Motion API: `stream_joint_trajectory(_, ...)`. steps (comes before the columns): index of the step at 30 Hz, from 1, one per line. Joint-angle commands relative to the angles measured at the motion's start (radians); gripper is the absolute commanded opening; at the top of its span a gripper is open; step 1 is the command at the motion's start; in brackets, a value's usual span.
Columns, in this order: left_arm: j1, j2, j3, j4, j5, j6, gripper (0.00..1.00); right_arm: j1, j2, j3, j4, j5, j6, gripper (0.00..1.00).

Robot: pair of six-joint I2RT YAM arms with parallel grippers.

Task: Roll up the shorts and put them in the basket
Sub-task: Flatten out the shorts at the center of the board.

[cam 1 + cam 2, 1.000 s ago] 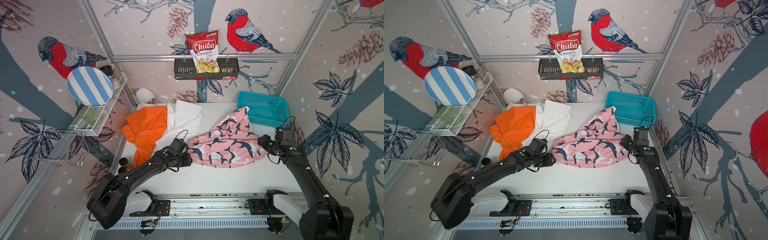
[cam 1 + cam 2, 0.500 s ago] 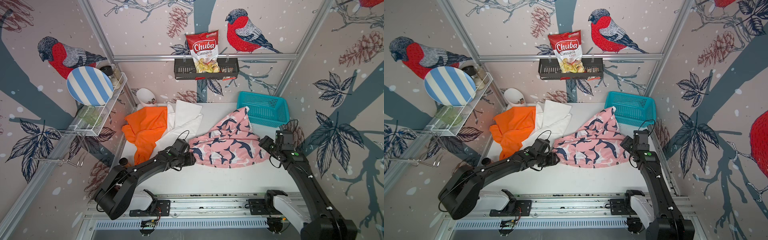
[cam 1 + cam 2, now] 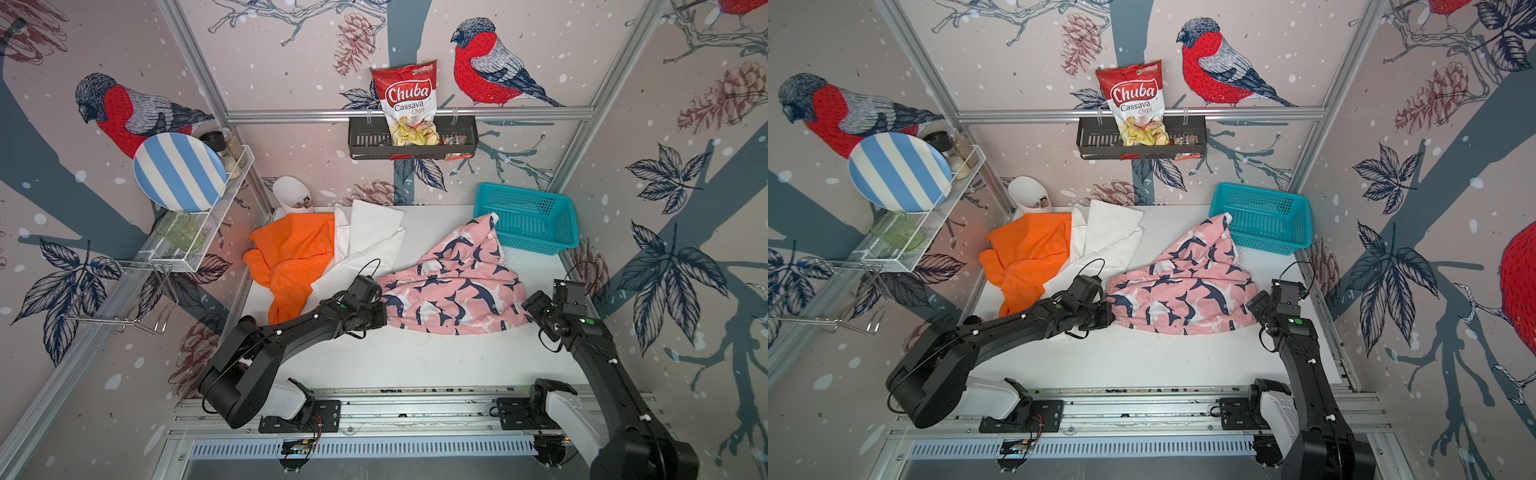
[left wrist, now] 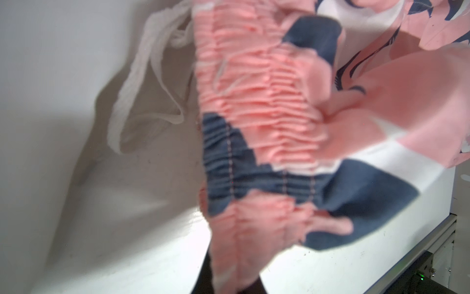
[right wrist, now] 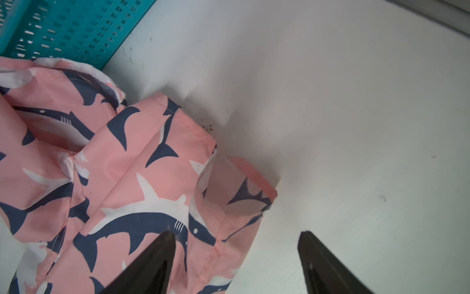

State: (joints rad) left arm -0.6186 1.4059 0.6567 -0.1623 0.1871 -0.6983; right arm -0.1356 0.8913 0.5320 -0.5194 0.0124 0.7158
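Pink cloth of the waistband [image 4: 254, 101] is pinched in the closed left gripper [image 3: 379, 314]. The right gripper [image 5: 236, 234] hangs open over a leg hem [image 5: 236, 188]. The pink shorts [image 3: 453, 286] lie crumpled on the table [image 3: 415, 361], beside the basket [image 3: 528, 220]. I judge that spreading is in hand; next, the right side must grasp the hem.

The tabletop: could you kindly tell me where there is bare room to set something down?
Widest: the front strip of table between the pink shorts and the rail. Smaller: the back patch between the white shorts and the basket. Crowded: the back left corner, where orange shorts and white overlap.
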Motion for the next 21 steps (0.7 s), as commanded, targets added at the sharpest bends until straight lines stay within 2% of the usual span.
stream_joint_trajectory(1,-0.001,-0.004,0.004,0.024,-0.021,0.019,0.04,-0.025,0.007,-0.020,0.057,-0.075,0.030,0.79)
stream_joint_trajectory(8,0.000,-0.001,0.010,0.023,-0.025,0.024,0.00,-0.030,0.104,-0.044,0.158,-0.222,0.042,0.76)
stream_joint_trajectory(14,0.000,-0.008,0.012,0.019,-0.032,0.024,0.00,-0.040,0.195,-0.069,0.218,-0.229,0.053,0.67)
stream_joint_trajectory(16,0.000,-0.014,0.018,0.011,-0.033,0.032,0.00,-0.045,0.208,-0.074,0.239,-0.236,0.050,0.57)
stream_joint_trajectory(20,0.000,-0.054,0.042,-0.013,-0.054,0.041,0.00,-0.068,0.195,-0.050,0.232,-0.235,0.037,0.09)
stream_joint_trajectory(21,0.000,-0.069,0.058,-0.024,-0.055,0.043,0.00,-0.076,0.178,-0.033,0.219,-0.239,0.036,0.00)
